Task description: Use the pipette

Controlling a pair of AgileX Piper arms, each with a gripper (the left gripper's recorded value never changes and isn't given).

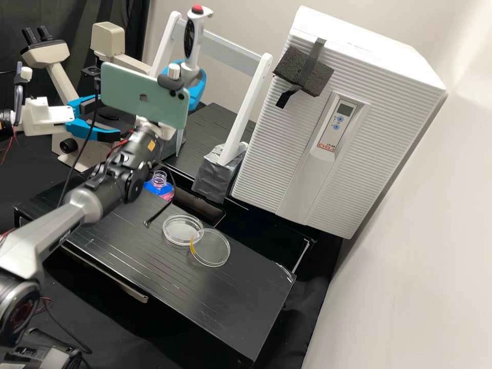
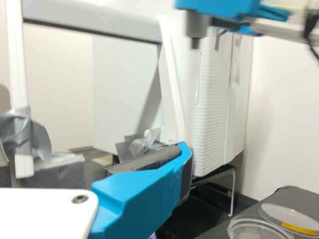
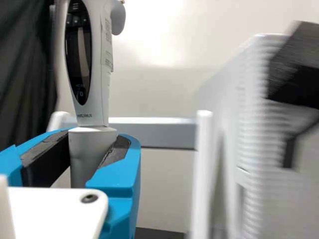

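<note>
A white pipette (image 1: 192,32) with a red top button stands upright at the back of the bench. My right gripper (image 1: 190,84) is shut on its lower body. In the right wrist view the pipette (image 3: 88,64) rises between the two blue fingers (image 3: 117,174). Its lower end (image 1: 178,141) hangs high up near the white frame. My left gripper (image 1: 100,120) is open at the left, holding nothing, and one of its fingers (image 2: 149,184) fills the near part of the left wrist view. A petri dish (image 1: 182,228) and its lid (image 1: 210,247) lie on the black platform (image 1: 215,302).
A green phone (image 1: 146,97) is clamped on the near arm in front of the pipette. A white frame stand with a taped base (image 1: 218,171) stands behind the dishes. A large white appliance (image 1: 353,123) stands at the right. A beige microscope (image 1: 48,56) is at the far left.
</note>
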